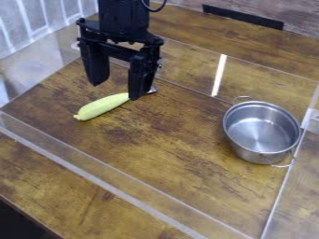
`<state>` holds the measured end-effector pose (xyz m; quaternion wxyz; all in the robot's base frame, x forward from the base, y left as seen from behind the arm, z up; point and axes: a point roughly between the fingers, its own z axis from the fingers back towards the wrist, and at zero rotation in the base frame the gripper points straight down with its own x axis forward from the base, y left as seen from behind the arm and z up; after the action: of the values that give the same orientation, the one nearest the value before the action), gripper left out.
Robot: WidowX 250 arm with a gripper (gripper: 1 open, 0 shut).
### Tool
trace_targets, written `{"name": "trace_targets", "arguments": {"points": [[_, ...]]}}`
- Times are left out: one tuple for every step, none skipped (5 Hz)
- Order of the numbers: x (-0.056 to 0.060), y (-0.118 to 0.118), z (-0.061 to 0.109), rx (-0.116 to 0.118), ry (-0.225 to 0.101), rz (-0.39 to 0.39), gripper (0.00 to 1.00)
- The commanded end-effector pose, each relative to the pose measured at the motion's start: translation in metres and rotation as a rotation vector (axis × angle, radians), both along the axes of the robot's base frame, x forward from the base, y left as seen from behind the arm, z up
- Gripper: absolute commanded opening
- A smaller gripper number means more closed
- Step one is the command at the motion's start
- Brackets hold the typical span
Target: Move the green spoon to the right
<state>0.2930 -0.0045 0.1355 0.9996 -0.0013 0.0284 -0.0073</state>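
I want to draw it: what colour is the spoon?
Pale yellow-green, the spoon, seen in the only camera view.

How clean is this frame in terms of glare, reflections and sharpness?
Camera view: soft and low in resolution overall; a bright vertical glare streak sits on the clear barrier above the steel pot; the pot's shiny wall mirrors light; the open tool is dark with little detail; the green spoon stands out clearly on the wooden table.

open hand (119, 82) above green spoon (103, 106), steel pot (262, 130)
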Motion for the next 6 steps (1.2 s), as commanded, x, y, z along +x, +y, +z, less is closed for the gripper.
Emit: {"name": "trace_targets", "arguments": {"points": [[-0.004, 0.015, 0.000, 0.003, 0.007, -0.054, 1.00], [-0.002, 0.012, -0.010, 0.006, 0.013, -0.102, 1.00], [0.003, 0.014, -0.027, 0.014, -0.015, -0.178, 1.00], [0.003, 0.020, -0.045, 0.024, -0.045, -0.230, 1.00], [0.005, 0.029, -0.057, 0.031, -0.077, -0.246, 1.00], [0.012, 0.052, -0.071, 0.044, -0.110, -0.236, 1.00]]}}
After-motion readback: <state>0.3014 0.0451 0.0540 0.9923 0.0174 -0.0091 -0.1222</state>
